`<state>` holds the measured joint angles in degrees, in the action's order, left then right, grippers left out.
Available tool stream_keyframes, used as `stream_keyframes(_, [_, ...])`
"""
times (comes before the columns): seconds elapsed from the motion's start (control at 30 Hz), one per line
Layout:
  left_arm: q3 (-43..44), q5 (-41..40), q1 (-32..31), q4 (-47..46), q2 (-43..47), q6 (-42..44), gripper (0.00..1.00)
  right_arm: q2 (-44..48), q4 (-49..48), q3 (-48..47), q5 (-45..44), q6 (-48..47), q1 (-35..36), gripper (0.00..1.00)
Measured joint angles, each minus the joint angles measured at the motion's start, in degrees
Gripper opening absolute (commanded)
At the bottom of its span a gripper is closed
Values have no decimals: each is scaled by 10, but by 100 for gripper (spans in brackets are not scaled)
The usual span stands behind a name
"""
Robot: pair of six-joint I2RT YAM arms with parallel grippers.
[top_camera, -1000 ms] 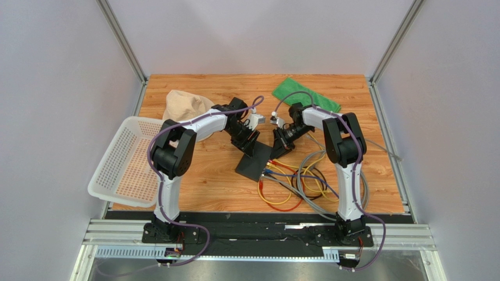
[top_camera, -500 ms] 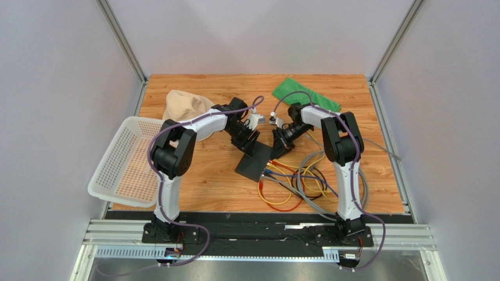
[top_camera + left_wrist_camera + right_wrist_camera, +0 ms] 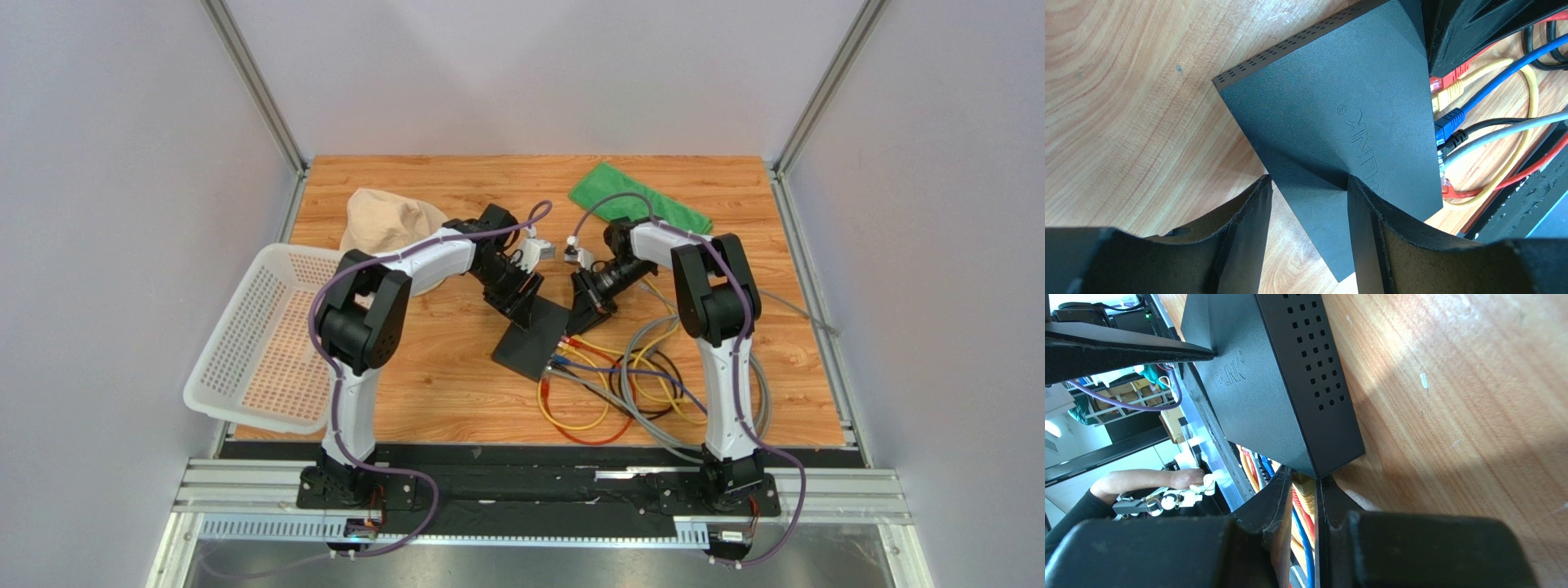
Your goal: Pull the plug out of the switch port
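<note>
From above, the switch (image 3: pixel 531 339) lies near the middle of the table (image 3: pixel 405 380), its socket edge turned toward the near right corner, where a tangle of cables (image 3: pixel 613 386) spreads out. The left gripper (image 3: pixel 520 301) and right gripper (image 3: pixel 586 306) meet over its far end. In the left wrist view the left fingers (image 3: pixel 1250 233) stand about half apart, bearing down on the switch's top near one edge and clasping nothing. That press is friction alone, so a hard tug could drag or tip the box along with the cable. In the right wrist view the right fingers (image 3: pixel 1272 502) are nearly closed, and what looks like the yellow plug (image 3: pixel 1303 499) sits in the slit between them, though the angle is too cramped to tell whether its latch tab is squeezed. If it is not, pulling would strain the port or let the fingers slide off. The blue plug (image 3: pixel 1449 125) nearby could also snag.
</note>
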<state>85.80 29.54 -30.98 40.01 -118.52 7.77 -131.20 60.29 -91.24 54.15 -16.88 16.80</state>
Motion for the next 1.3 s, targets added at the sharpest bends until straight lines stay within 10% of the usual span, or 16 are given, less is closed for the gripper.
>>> stream_keyframes(0.87, [0, 1, 0, 0, 0, 0, 56, 19, 83, 38, -43, -81, -59, 4])
stream_keyframes(1.3, [0, 1, 0, 0, 0, 0, 56, 75, 63, -205, -254, -144, -91, 0])
